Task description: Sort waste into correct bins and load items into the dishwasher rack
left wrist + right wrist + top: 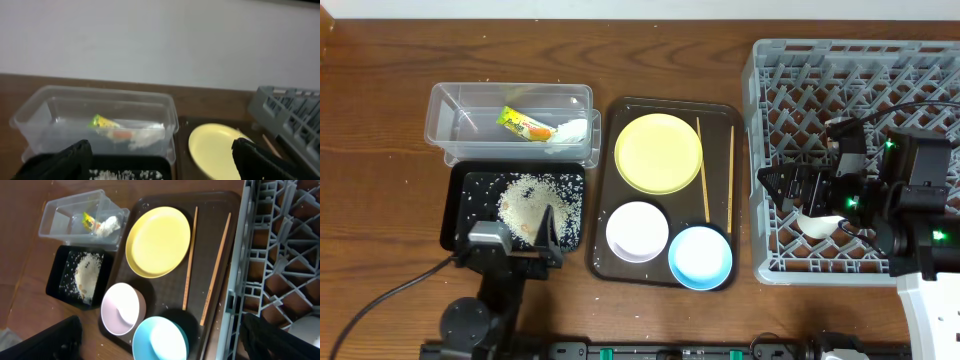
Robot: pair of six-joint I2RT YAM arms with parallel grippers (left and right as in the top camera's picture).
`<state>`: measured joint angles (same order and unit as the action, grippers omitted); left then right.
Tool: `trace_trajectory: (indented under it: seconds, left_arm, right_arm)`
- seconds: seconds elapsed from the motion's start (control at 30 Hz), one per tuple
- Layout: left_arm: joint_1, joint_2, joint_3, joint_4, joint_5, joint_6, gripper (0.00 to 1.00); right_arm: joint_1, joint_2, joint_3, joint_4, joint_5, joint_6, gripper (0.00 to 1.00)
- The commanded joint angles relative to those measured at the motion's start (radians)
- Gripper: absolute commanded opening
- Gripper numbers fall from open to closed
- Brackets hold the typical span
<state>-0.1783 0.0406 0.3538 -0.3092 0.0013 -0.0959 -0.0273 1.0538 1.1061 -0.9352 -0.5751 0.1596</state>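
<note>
Right gripper (161,321) is wide open over the rack (920,60), with the cup (817,225) sitting loose in the rack. Left gripper (518,235) is wide open above the rice tray (460,215). The plate (659,152) isn't loaded yet.

I saw wrapper (525,124) and tissue (572,131) in the clear tub (510,88), rice (530,200) in the black tray (455,215); yellow plate (660,152), pink bowl (637,230), blue bowl (700,257) and chopsticks (704,170) beside the grey rack (850,47), white cup (817,226) inside.
</note>
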Motion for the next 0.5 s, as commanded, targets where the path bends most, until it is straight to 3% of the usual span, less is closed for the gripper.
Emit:
trace_trajectory:
  seconds: [0.0,0.07,0.1,0.47]
  left_arm:
    - [0.005,-0.039,-0.077,0.008,0.010,0.013,0.93]
    - [0.005,-0.039,-0.119,0.009,0.015,0.013,0.93]
    - [0.005,-0.039,-0.139,0.010,0.014,0.013,0.99]
    - [0.004,-0.039,-0.305,0.137,0.014,0.013,1.00]
  right_arm:
    - [0.014,-0.002,0.010,0.000,-0.004,0.003,0.99]
    - [0.014,-0.002,0.010,0.000,-0.004,0.003,0.99]
    - [0.014,-0.002,0.010,0.000,-0.004,0.003,0.99]
    - [0.014,-0.002,0.010,0.000,-0.004,0.003,0.99]
